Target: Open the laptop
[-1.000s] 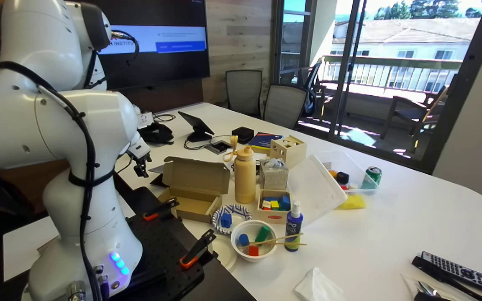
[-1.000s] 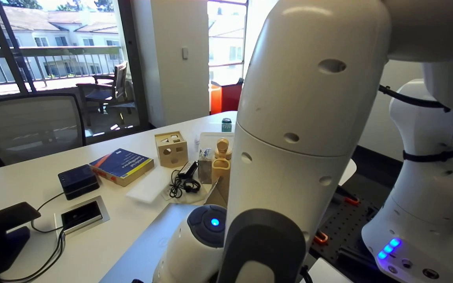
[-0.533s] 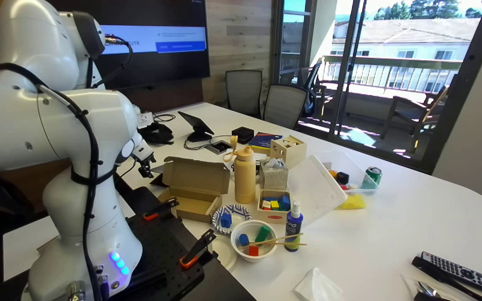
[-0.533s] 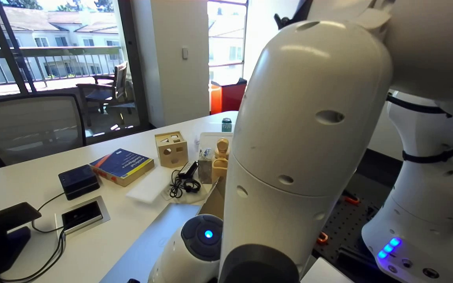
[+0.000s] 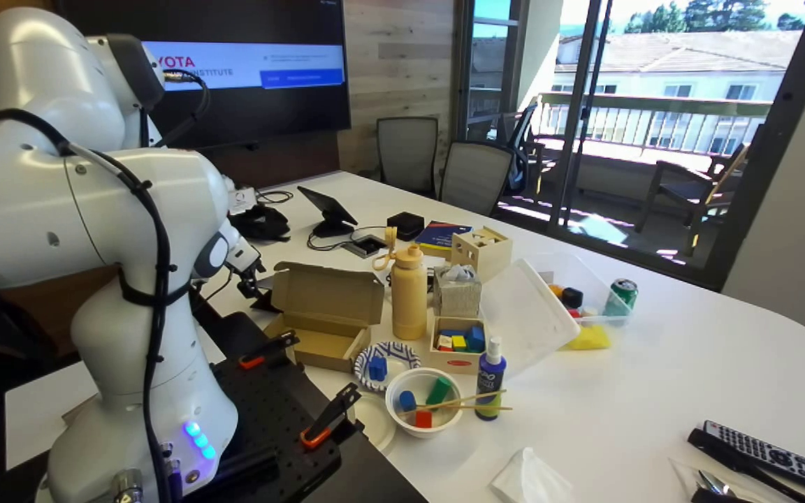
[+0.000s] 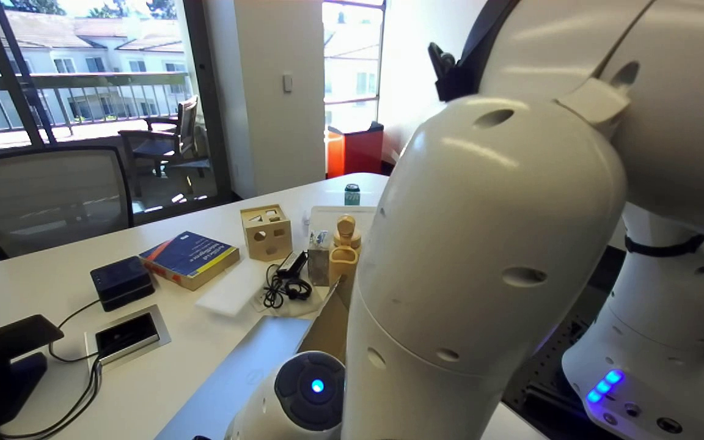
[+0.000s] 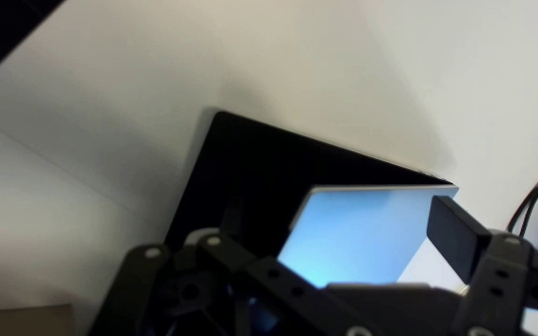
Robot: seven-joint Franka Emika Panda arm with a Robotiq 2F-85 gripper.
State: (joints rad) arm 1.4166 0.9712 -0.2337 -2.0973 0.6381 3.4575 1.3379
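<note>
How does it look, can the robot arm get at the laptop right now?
Probably yes: in the wrist view the pincer stands open over the laptop, and nothing shows in between, though depth is hard to judge.

In an exterior view, 4 red letters, YOTA, stand above grey INSTITUTE on the wall screen [image 5: 256,77]. The blue book [image 6: 190,258] reads Artificial Intelligence. A round mark [image 6: 255,376] on the laptop [image 6: 233,388] is too faint to read; lettering on the spray bottle [image 5: 490,381] is blurred.
</note>
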